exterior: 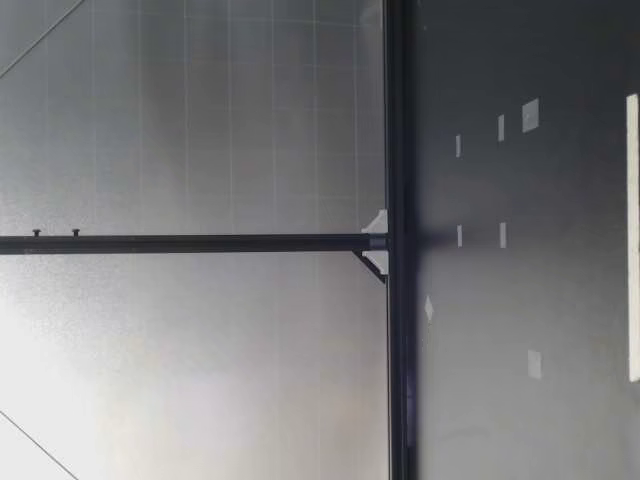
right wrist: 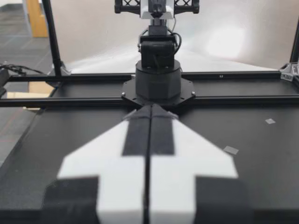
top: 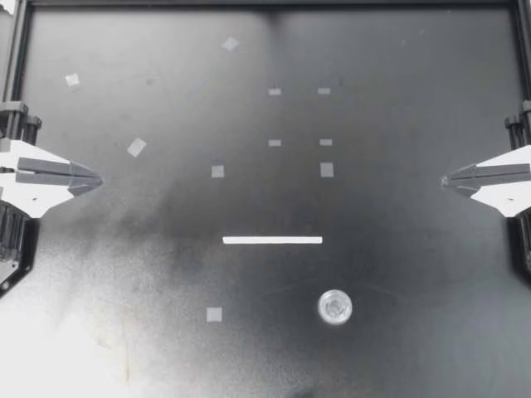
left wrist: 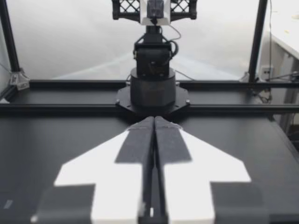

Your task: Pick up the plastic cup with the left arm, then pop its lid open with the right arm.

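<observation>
Black and matte, the tabletop [top: 398, 249] fills the top view, with a dark frame rail [top: 265, 4] along its far edge.

My left hand [top: 98, 179] comes in from its own side about halfway down the tabletop. It is as narrow as it goes. In the left wrist view its fingers [left wrist: 138, 140] lie pressed against each other with no gap and nothing held. My right hand [top: 445, 177] mirrors it from the opposite side, its tip pointing back at the left one. The right wrist view shows its fingers [right wrist: 163, 135] closed together the same way, and empty. Neither hand touches anything. They are well apart, with the whole middle of the tabletop between them. Straight ahead of each, across the tabletop, stands the other arm's round base: the right arm's base [left wrist: 153, 88] and the left arm's base [right wrist: 158, 84].

Nearest the left hand is a tilted tape square [top: 136, 148], just beyond its tip toward the far rail. More pale tape squares [top: 327, 169] dot the middle. A white strip [top: 272, 240] lies flat across the centre, nearer the front edge than the line between the hands.

The clear round container [top: 333, 307] stands alone, nearer the front edge again and just past the strip's right end. It is closer to my right hand than to my left, yet well apart from both. One more tape square [top: 214, 314] sits level with it, under the strip's left end.

From table height an upright frame post [exterior: 200, 243] rises at the far edge, against a pale panel wall [exterior: 200, 120].
</observation>
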### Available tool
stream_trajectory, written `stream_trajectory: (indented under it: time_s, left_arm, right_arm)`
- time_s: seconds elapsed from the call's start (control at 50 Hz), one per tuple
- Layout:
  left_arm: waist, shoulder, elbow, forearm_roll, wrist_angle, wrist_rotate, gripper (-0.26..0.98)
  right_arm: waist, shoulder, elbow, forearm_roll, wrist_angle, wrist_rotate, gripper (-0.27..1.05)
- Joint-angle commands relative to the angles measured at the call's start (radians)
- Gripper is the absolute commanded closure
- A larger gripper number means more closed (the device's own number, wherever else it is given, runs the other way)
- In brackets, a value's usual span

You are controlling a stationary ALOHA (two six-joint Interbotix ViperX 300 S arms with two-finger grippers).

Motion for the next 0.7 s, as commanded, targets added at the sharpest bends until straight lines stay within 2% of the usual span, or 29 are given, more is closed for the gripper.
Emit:
stream_trajectory:
  time_s: [0.0, 0.08, 0.12, 0.3, 0.44, 0.56, 0.68]
  left_arm:
    - [-0.003, -0.02, -0.058, 0.0, 0.002, 0.021, 0.78]
    - [-0.002, -0.02, -0.075, 0.0, 0.017, 0.035, 0.83]
    - [-0.002, -0.015, -0.092, 0.0, 0.031, 0.041, 0.83]
    - [-0.002, 0.043, -0.175, 0.0, 0.109, 0.052, 0.83]
    - [-0.002, 0.175, -0.216, -0.002, 0.138, 0.032, 0.83]
    - [-0.002, 0.293, -0.219, -0.002, 0.078, 0.008, 0.83]
    - [-0.003, 0.436, -0.219, -0.002, -0.057, -0.052, 0.83]
  right_arm:
    - [-0.009, 0.003, -0.04, 0.005, 0.002, 0.005, 0.75]
    - [-0.009, -0.005, -0.084, 0.005, 0.066, 0.009, 0.87]
    - [-0.009, -0.008, -0.12, 0.005, 0.123, 0.008, 0.89]
    - [-0.009, 0.023, -0.256, 0.002, 0.322, 0.008, 0.89]
    - [-0.009, 0.083, -0.278, 0.011, 0.402, 0.023, 0.89]
    - [-0.009, 0.16, -0.281, 0.031, 0.443, 0.077, 0.89]
    - [-0.008, 0.238, -0.284, 0.044, 0.485, 0.149, 0.89]
